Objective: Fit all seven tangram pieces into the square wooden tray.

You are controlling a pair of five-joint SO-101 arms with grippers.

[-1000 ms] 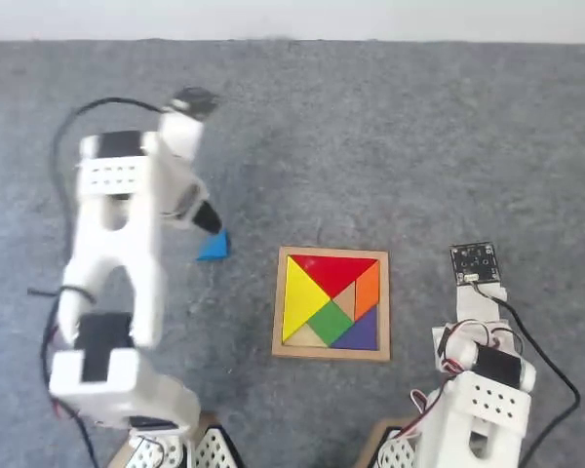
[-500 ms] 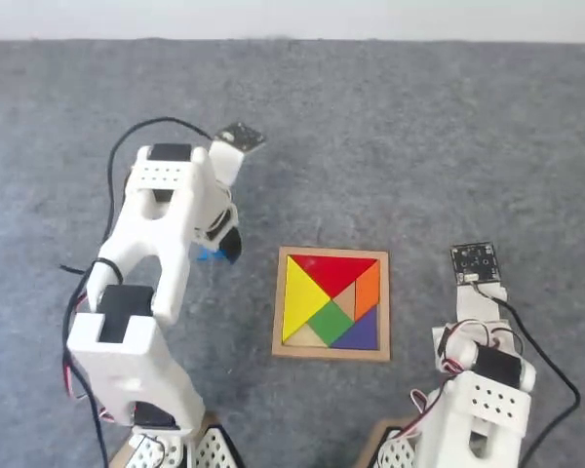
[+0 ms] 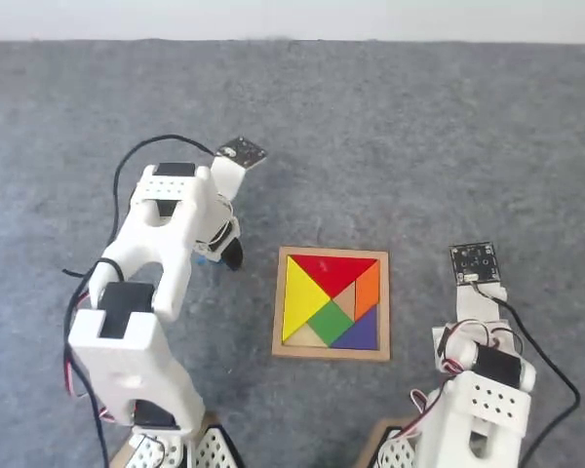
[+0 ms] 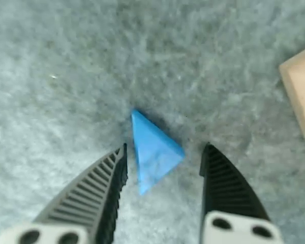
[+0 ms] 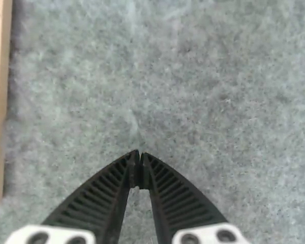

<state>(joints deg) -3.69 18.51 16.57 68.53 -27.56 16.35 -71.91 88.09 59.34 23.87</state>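
Left fingers (image 4: 110, 185) wide, straddling a blue triangular tangram piece (image 4: 153, 152) on grey carpeted worktop (image 4: 66, 61); right fingers (image 5: 117, 188) pressed together.

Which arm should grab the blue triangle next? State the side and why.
Left. The left end effector is open and straddles the blue triangle on the carpet beside the wooden tray. The right end effector is shut over bare carpet on the tray's other side.
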